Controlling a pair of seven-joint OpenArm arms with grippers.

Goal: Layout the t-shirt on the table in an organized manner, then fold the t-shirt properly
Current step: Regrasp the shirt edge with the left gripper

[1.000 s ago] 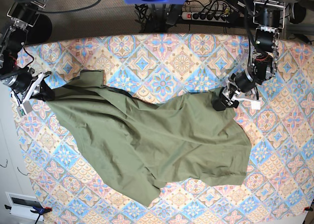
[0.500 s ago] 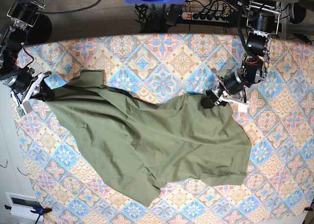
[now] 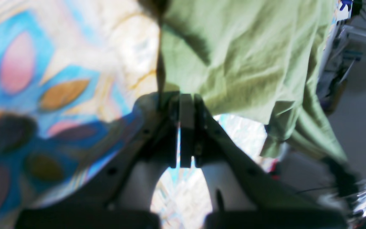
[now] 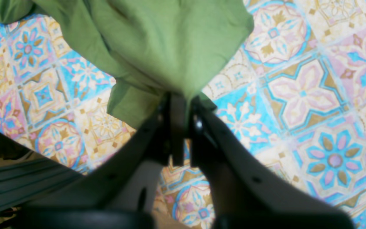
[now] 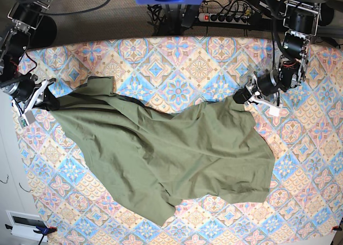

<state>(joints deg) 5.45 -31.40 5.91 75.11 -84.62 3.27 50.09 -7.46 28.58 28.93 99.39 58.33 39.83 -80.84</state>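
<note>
Base view, looking down from above: you see the olive-green t-shirt (image 5: 161,154) spread loosely across the middle of the table (image 5: 177,62), which is covered in a cloth of blue, pink and beige diamond tiles. The shirt is wrinkled and lies askew, one end pulled out toward the view's left edge, another corner drawn up toward the upper right, and a pointed flap hanging toward the bottom of the picture. Your right gripper (image 5: 47,100) sits at the view's left side, at the shirt's stretched-out end. Your left gripper (image 5: 239,98) sits at the view's right, at the shirt's upper corner, with its arm reaching down from the top right. A power strip (image 5: 228,17) with plugged cables lies on the floor beyond the table's left edge.

Right wrist view: your right gripper (image 4: 180,105) is clenched on a bunched fold of green fabric, which fans out above the jaws over the patterned cloth.

Left wrist view, rather blurred: your left gripper (image 3: 183,101) has its jaws drawn together with the shirt's edge right at their tips, but no fabric appears pinched between them. The rest of the shirt trails away to the upper right
</note>
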